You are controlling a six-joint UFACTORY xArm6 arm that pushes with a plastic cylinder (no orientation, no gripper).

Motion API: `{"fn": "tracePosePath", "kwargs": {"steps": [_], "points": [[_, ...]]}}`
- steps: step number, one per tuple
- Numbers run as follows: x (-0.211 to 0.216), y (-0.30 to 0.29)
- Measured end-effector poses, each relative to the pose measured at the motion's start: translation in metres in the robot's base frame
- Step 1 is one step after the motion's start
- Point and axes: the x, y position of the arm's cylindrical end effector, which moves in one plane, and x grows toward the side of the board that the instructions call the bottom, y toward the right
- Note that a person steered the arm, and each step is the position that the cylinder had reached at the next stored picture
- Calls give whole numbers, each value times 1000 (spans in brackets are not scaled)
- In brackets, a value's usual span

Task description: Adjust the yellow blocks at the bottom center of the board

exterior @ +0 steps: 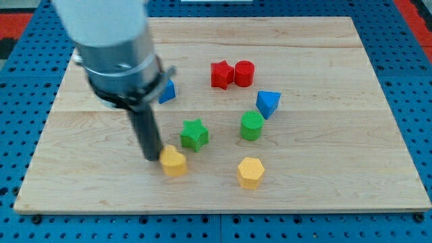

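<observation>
A: Yellow blocks located?
B: Two. One yellow block (174, 162) is seen left of bottom center, shape unclear, roughly heart-shaped. The yellow hexagon (250, 173) is placed to its right, a bit lower. They are apart, not touching.

A: Tip?
B: My tip (152, 157) is set at the left yellow block's upper-left edge, touching or just beside it; contact can't be confirmed. No jaws are fitted, only a rod, so no open or closed state can be told.

A: Neighbours?
B: A green star (194, 133) is found just above the left yellow block, near but apart. A green cylinder (252, 125) sits above the hexagon. A blue block (268, 103), wedge-like, is just upper-right of the cylinder. A red star (221, 74) and red cylinder (244, 73) are touching, near the top center. Another blue block (167, 91) is partly hidden behind the arm (115, 47).

A: Surface?
B: All of it is laid on a wooden board (351, 135).
</observation>
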Motion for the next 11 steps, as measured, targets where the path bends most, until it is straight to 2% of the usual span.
{"fn": "tracePosePath", "kwargs": {"steps": [1,2,3,4,5,6,7,9,11], "points": [[29,59],[15,36],[-8,-39],[-7,-70],[-6,-76],[75,-51],[75,-51],[74,87],[65,100]]}}
